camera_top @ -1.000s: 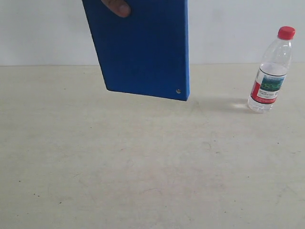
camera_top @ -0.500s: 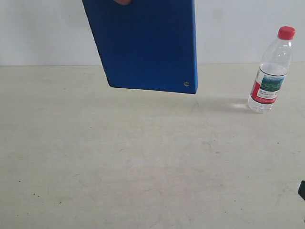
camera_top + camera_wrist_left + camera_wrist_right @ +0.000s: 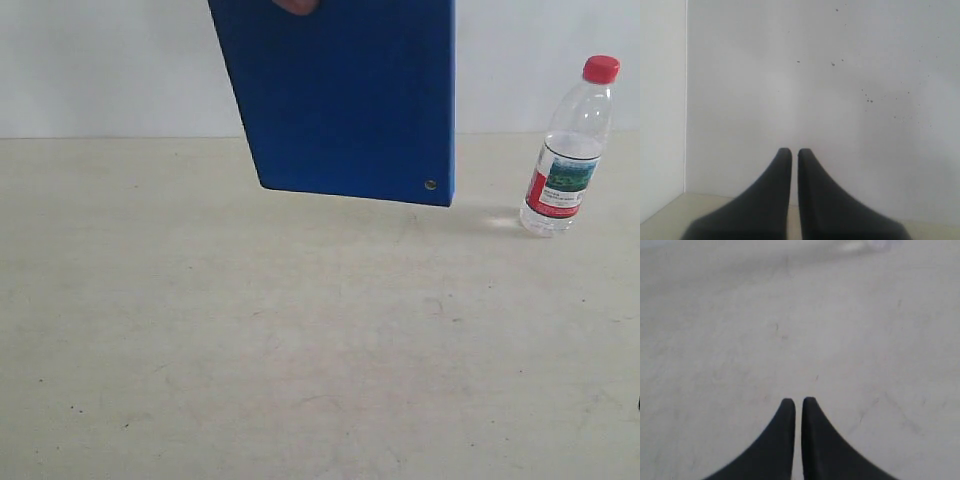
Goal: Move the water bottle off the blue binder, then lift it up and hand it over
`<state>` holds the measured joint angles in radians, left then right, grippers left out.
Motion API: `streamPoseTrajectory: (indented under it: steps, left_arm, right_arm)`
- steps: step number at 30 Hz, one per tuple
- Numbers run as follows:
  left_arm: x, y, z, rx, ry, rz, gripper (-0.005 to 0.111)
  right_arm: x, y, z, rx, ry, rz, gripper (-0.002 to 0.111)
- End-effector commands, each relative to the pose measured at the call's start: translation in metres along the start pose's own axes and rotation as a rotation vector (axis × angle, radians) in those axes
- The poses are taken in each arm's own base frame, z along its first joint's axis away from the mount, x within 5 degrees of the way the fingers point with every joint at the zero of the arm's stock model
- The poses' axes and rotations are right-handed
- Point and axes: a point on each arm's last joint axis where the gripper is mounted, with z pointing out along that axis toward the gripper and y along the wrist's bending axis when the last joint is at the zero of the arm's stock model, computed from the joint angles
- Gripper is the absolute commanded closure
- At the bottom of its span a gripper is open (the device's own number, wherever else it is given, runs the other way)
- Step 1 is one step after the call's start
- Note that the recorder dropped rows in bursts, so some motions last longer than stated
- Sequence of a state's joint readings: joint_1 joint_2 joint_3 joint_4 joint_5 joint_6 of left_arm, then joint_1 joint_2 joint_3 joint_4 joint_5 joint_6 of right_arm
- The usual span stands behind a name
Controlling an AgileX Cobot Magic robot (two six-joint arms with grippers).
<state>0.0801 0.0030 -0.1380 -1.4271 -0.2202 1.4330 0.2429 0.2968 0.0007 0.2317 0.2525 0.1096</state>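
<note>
The blue binder hangs in the air above the table, held from the top by a human hand; one silver rivet shows near its lower corner. The water bottle, clear with a red cap and a red, white and green label, stands upright on the table at the far right, apart from the binder. My left gripper is shut, empty, and faces a pale wall. My right gripper is shut, empty, over bare table. Neither gripper shows in the exterior view.
The beige table stretches across the exterior view, with a white wall behind it. A wall corner shows in the left wrist view.
The hand has carried the blue binder to the right, toward the bottle. A dark shape at the exterior view's right edge half a second ago has almost gone. The bottle has not moved.
</note>
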Motion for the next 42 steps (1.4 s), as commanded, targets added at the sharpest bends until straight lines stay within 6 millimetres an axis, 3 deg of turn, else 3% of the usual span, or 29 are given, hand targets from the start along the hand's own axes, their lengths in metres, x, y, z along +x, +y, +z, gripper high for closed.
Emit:
streamPoseTrajectory:
  steps: [1,2,5,7,9,10,11,14,17,24,42]
  left_arm:
    - [0.001,-0.001,0.0,0.006,0.002,0.003,0.102]
    - [0.001,-0.001,0.0,0.006,0.002,0.003,0.102]
    - [0.001,0.0,0.0,0.003,0.002,0.007,0.102]
    - [0.001,0.0,0.0,0.002,0.001,0.01,0.102]
    - [0.001,-0.001,0.0,0.006,0.001,0.01,0.102]
    - [0.001,-0.001,0.0,0.006,0.001,0.01,0.102]
    - [0.001,-0.001,0.0,0.006,0.001,0.01,0.102]
    - [0.001,0.0,0.0,0.002,0.001,0.01,0.102]
    - [0.001,0.0,0.0,0.002,0.001,0.01,0.102]
    - [0.001,0.0,0.0,0.0,0.0,0.01,0.102]
    - [0.001,0.0,0.0,-0.002,0.0,0.01,0.102]
  right_arm:
    - [-0.037,-0.004,-0.028,0.127,-0.563,-0.199,0.108]
    - [-0.047,-0.005,-0.047,0.214,-0.785,-0.25,0.108]
    - [-0.052,-0.008,-0.054,0.321,-0.874,-0.262,0.108]
    - [-0.044,-0.011,-0.046,0.328,-0.748,-0.252,0.108]
    - [-0.026,-0.014,-0.033,0.308,-0.502,-0.224,0.108]
    - [-0.009,-0.015,-0.025,0.287,-0.294,-0.206,0.108]
    - [-0.003,-0.015,-0.023,0.274,-0.225,-0.209,0.108]
    - [-0.003,-0.014,-0.023,0.261,-0.208,-0.346,0.108]
    - [-0.002,-0.011,-0.022,0.21,-0.201,-0.372,0.108]
    - [-0.001,-0.005,-0.022,0.098,-0.195,-0.331,0.108]
    - [-0.001,-0.005,-0.022,0.097,-0.204,-0.32,0.108]
